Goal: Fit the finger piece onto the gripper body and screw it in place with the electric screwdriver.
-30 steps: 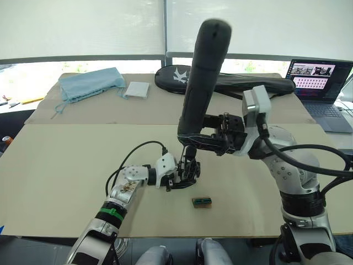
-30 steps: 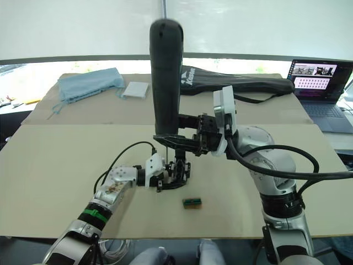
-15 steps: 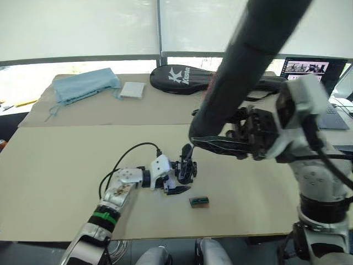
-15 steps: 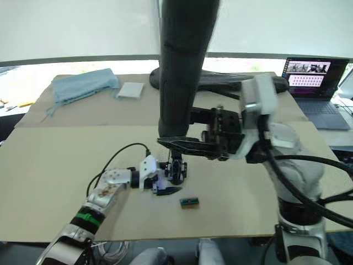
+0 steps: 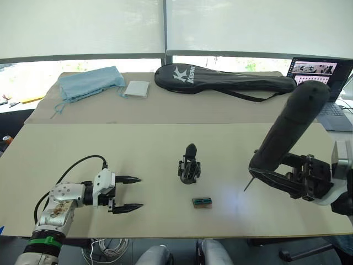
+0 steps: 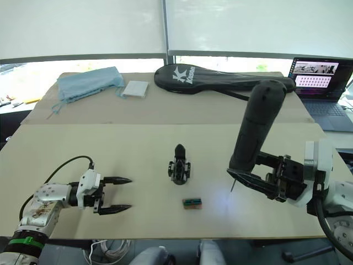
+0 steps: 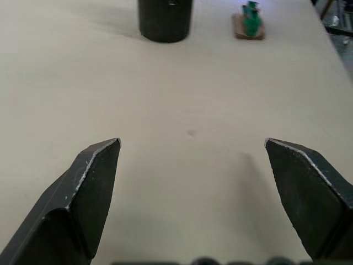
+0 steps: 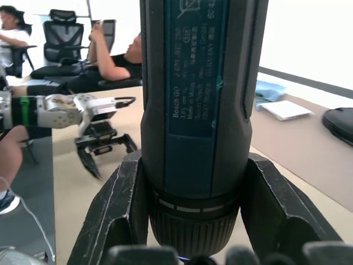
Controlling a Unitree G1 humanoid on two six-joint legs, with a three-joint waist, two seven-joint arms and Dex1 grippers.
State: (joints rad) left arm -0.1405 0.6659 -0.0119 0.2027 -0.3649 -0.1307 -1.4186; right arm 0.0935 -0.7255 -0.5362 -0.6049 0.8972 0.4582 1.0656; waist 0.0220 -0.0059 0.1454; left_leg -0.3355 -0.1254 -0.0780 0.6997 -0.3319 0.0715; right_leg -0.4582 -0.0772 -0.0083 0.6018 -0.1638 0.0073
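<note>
Black and blocky, the gripper body (image 5: 189, 167) stands upright on its round base near the middle of the tan worktop (image 5: 83, 146), its pointed finger aimed up, with nothing touching it. Just beside it, at about 5 o'clock, lies a small green-and-brown box (image 5: 202, 202). At 3 o'clock from the body, well apart, the right gripper (image 5: 276, 178) has its jaws clamped around the lower end of the electric screwdriver (image 5: 287, 130); the tool leans with its rounded butt high toward 1 o'clock and its thin bit pointing down at the worktop, a pale spot of light on the surface near the tip. At 9 o'clock, also well apart, the left gripper (image 5: 129, 193) sits low over the worktop, jaws wide and holding nothing, aimed toward the body. Along the far edge, from 10 to 2 o'clock, lie a blue cloth (image 5: 90, 83), a white pad (image 5: 137, 89), a long black racket bag (image 5: 220, 79) and a laptop (image 5: 319, 77).
</note>
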